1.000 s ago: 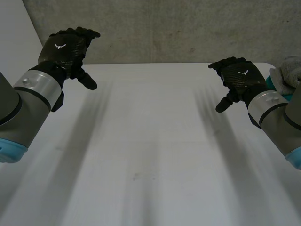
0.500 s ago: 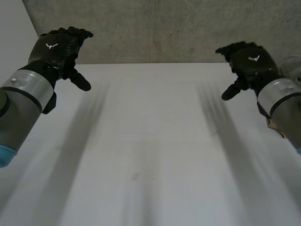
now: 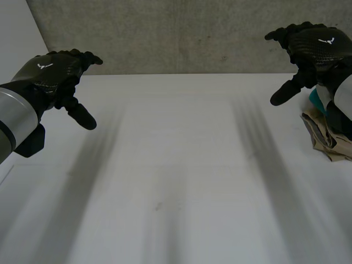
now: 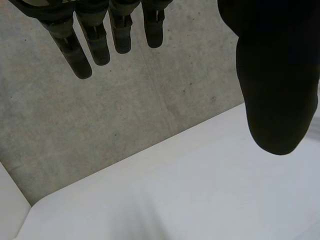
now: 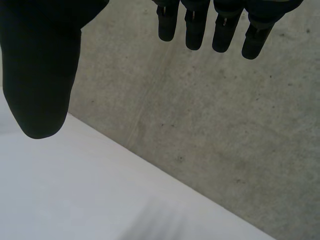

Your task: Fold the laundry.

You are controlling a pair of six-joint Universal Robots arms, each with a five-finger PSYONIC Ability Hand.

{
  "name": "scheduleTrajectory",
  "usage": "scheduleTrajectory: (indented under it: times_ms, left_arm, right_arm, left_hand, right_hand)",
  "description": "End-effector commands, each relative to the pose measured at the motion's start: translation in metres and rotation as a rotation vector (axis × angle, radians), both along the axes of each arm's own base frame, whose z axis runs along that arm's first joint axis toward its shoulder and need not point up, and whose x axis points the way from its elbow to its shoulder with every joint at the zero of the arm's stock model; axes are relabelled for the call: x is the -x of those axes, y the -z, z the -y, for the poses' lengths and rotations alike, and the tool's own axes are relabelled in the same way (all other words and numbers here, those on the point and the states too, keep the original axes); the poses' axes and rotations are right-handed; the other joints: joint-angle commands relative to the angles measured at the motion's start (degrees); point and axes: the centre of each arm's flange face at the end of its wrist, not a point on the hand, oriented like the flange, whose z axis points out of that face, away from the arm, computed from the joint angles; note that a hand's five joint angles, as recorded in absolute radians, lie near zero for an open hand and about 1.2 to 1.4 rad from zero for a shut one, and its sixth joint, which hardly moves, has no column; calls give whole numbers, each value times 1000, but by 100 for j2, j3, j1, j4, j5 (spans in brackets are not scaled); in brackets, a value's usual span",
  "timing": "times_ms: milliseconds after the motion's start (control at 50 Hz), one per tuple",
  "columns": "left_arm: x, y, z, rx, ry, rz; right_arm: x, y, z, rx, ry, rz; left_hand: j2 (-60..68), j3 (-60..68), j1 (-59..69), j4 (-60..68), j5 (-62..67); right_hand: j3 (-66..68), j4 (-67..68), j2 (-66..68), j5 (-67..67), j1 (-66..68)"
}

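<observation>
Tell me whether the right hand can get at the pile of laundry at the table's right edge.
Probably yes. The right hand is open and holds nothing, and it hovers over the table close to the laundry pile. Nothing lies between them, though its own forearm partly covers the pile.

Left hand (image 3: 49, 74) & right hand (image 3: 316, 49): black w/ small white logo. Table (image 3: 176, 165): plain white. Wall (image 3: 192, 33): grey, speckled. Laundry pile (image 3: 324, 142): beige/tan w/ teal bit
</observation>
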Motion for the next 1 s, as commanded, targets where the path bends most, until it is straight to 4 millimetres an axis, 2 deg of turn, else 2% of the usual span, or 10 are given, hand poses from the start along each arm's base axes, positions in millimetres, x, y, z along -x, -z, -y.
scheduleTrajectory:
  times_ms: [20,340,740,1000]
  left_arm:
    - [1,-1,-2,5,4,-1]
    - [3,4,-1,13,9,-1]
    - [4,13,10,31,3,-6]
    - [5,14,10,29,8,-4]
  right_arm:
    - [-1,2,2,26,19,9]
    - [-9,26,15,31,16,8]
    - [-12,30,15,32,5,7]
    - [-12,31,16,29,6,6]
  left_hand:
    - [-176,-210,-86,-155,-254]
    - [-176,-210,-86,-155,-254]
    - [-176,-210,-86,-155,-254]
    - [-176,-210,-86,-155,-254]
  right_hand:
    - [-172,-176,-194,-274,-306]
    - [-172,-176,-194,-274,-306]
    - [-172,-176,-194,-274,-306]
    - [-172,-176,-194,-274,-306]
